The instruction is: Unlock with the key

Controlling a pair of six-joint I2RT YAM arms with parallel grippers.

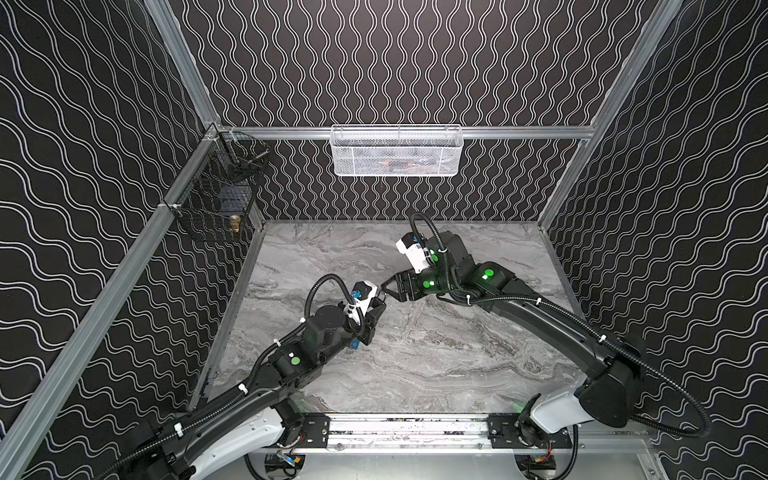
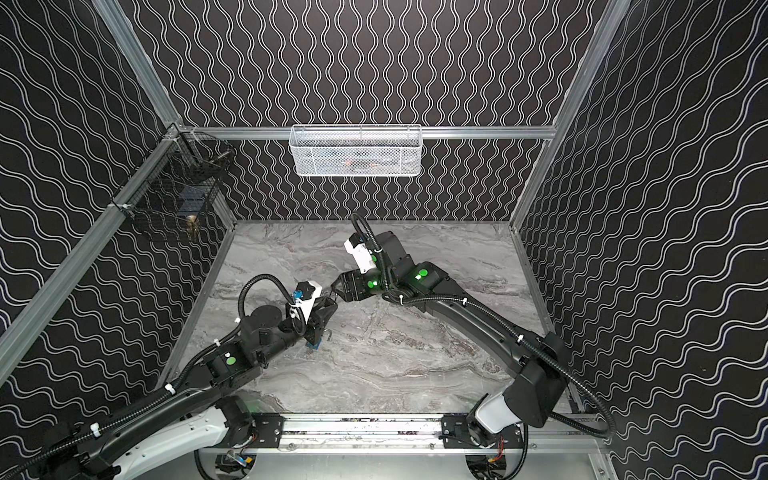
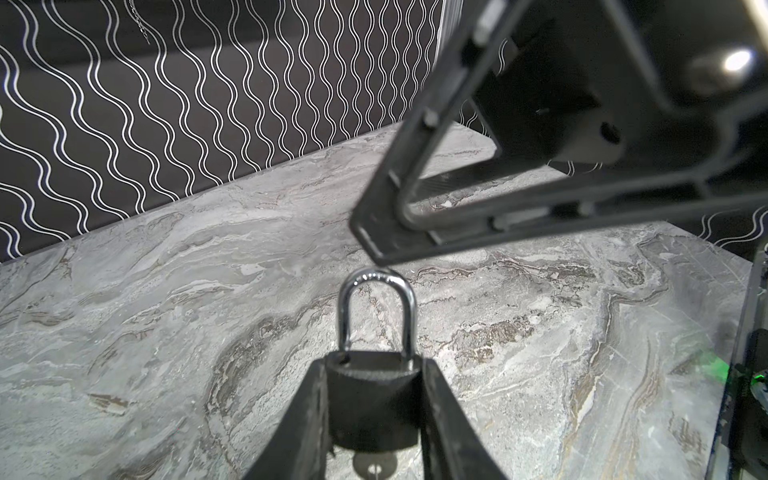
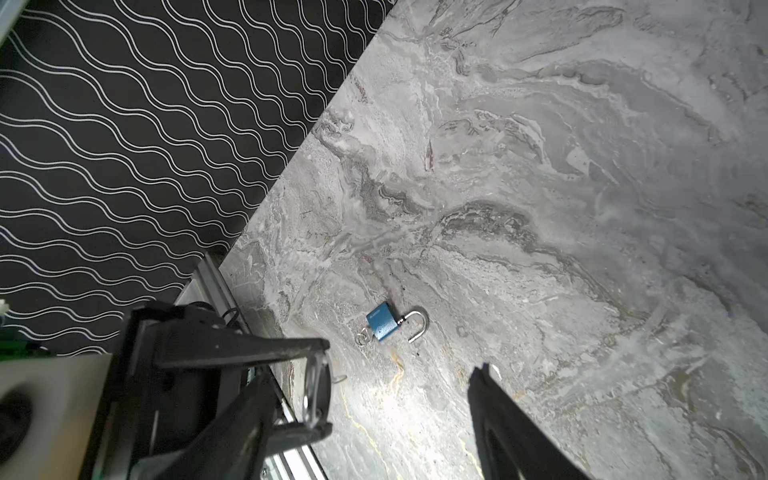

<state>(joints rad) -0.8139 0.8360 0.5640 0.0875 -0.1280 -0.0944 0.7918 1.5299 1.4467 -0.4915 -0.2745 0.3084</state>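
— What has the left gripper (image 3: 374,368) got?
— A dark padlock (image 3: 374,403), pinched by its body between both fingers (image 3: 444,419), with the jaws drawn in to the body's width. The chrome shackle (image 3: 376,307) sticks out ahead, both legs down in the body. The lock is held off the worktop (image 3: 166,332), above its middle and a little toward the left edge.
— And the key?
— A silvery round piece (image 3: 374,467) shows just under the body. Whether that is the key, I cannot tell.
— The right gripper (image 1: 385,289)?
— Its jaws are spread wide with nothing between them. In both top views it faces the left one tip to tip. In the left wrist view one finger (image 3: 382,245) ends just over the top of the shackle; touching or not, I cannot tell.
— Anything lying on the worktop itself?
— A blue padlock (image 4: 381,326), flat on the surface left of the middle, just beside the left arm's wrist. Its open shackle (image 4: 424,320) is swung out with one leg free. A small ring (image 4: 362,336) lies at the other end of its body
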